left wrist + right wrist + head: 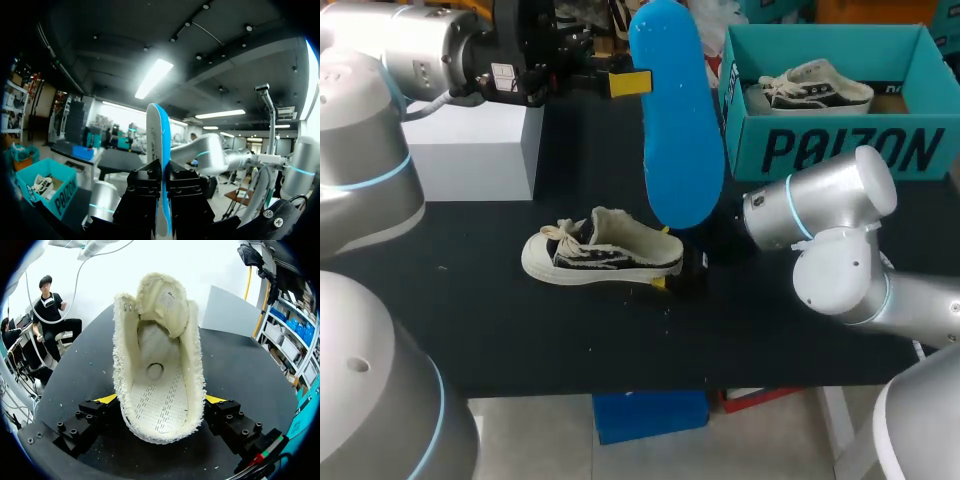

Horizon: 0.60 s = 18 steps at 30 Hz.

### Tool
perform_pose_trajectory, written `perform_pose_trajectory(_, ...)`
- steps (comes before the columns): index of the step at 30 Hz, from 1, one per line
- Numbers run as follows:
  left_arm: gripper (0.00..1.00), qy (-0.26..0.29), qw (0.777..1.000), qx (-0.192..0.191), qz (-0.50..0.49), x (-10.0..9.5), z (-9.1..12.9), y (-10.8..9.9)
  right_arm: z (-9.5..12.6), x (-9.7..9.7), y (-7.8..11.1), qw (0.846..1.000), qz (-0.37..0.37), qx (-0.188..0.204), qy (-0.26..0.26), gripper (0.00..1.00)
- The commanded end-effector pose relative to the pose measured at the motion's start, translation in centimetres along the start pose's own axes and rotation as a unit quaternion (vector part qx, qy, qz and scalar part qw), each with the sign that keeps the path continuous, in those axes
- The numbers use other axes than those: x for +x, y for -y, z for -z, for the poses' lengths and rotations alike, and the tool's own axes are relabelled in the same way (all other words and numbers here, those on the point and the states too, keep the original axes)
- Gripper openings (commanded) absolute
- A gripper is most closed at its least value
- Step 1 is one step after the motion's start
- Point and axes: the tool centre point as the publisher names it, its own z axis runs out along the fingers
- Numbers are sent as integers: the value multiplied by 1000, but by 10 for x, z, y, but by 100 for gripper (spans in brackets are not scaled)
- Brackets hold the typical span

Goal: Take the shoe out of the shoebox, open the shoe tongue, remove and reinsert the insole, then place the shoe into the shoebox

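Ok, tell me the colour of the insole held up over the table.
The insole is bright blue, best seen in the head view.

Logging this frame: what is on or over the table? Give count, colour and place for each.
shoe: one, cream and black, mid-table
insole: one, blue, held upright above the table
shoebox: one, teal, open, far right
second shoe: one, cream and black, inside the shoebox
block: one, white, far left
table: one, black
left hand: shut on the insole
right hand: clamped on the shoe's heel
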Motion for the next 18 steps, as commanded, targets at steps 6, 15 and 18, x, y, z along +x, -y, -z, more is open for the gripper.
perform_pose_trajectory(6,0,1,1000,1,-1,0,-1,-2,-5,0,5,1000,1,-16,-5,100)
perform_pose_trajectory(15,0,1,1000,1,-1,0,-1,-2,21,-5,-5,997,8,70,-33,100)
perform_pose_trajectory(18,0,1,1000,1,-1,0,-1,-2,30,-9,-10,994,11,104,-42,100)
